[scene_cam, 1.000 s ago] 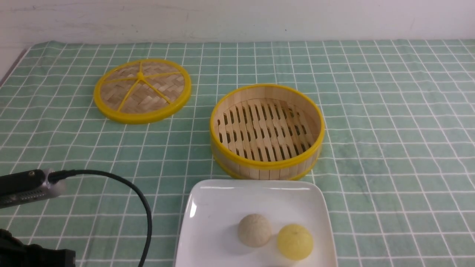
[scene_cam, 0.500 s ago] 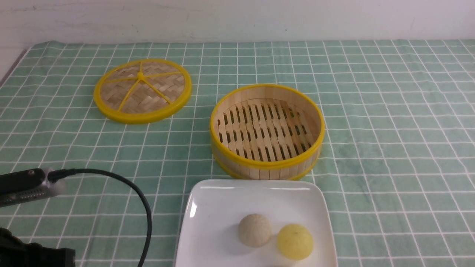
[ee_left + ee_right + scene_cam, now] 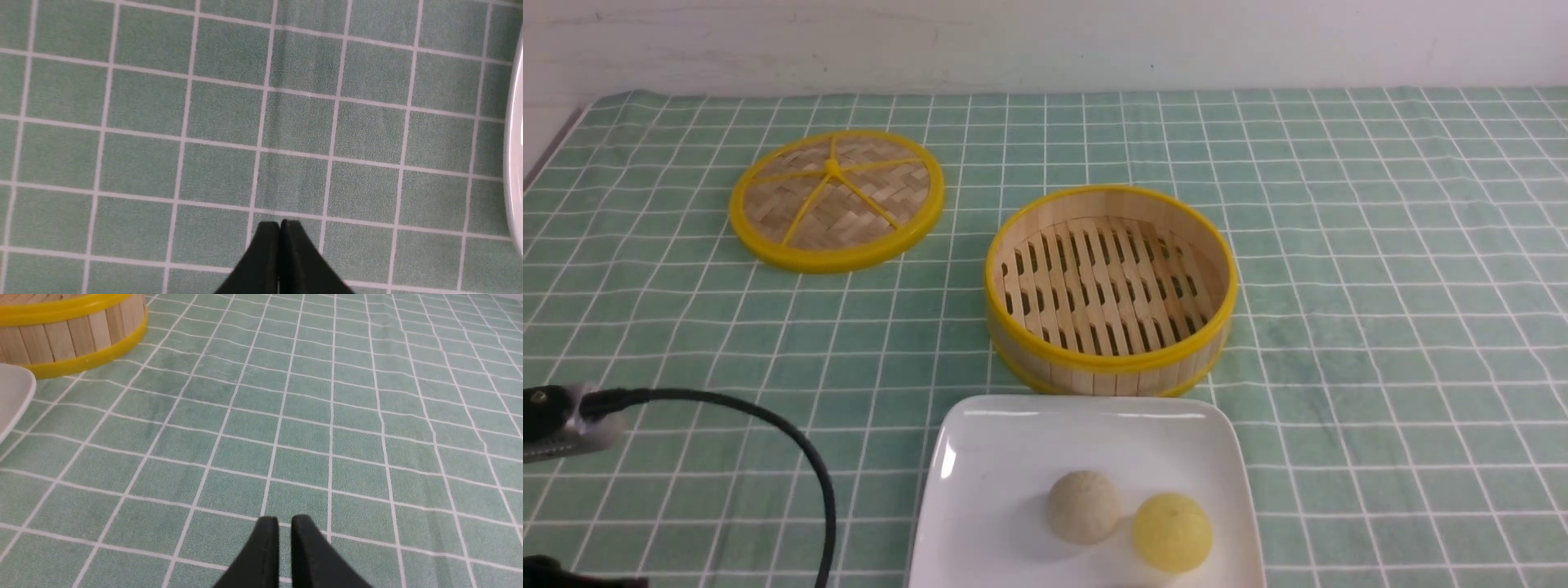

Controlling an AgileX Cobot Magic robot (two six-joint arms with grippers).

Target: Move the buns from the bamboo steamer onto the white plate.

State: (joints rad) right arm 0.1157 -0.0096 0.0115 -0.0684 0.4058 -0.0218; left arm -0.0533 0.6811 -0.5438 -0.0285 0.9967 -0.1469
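One beige bun (image 3: 1083,507) lies on the white plate (image 3: 1013,457) at the near middle, apart from a yellow ball (image 3: 1172,532) beside it. The bamboo steamer (image 3: 1111,359) stands just behind the plate with nothing on its slatted floor. My left gripper (image 3: 280,223) is shut on nothing over bare cloth, with the plate's rim (image 3: 514,163) off to one side. Over the cloth to the right of the plate, my right gripper (image 3: 284,519) shows a narrow gap between its fingertips and nothing in it. The plate's corner (image 3: 12,392) and the steamer's wall (image 3: 73,330) show in that view.
The woven lid (image 3: 836,200) with a yellow rim lies flat at the back left. Part of my left wrist (image 3: 564,420) and its black cable (image 3: 768,425) reach in at the near left edge. A green checked cloth covers the table.
In the front view my left wrist has drawn back toward the left edge, and the cable loop has followed it. The bun, ball, plate, steamer and lid have not moved.
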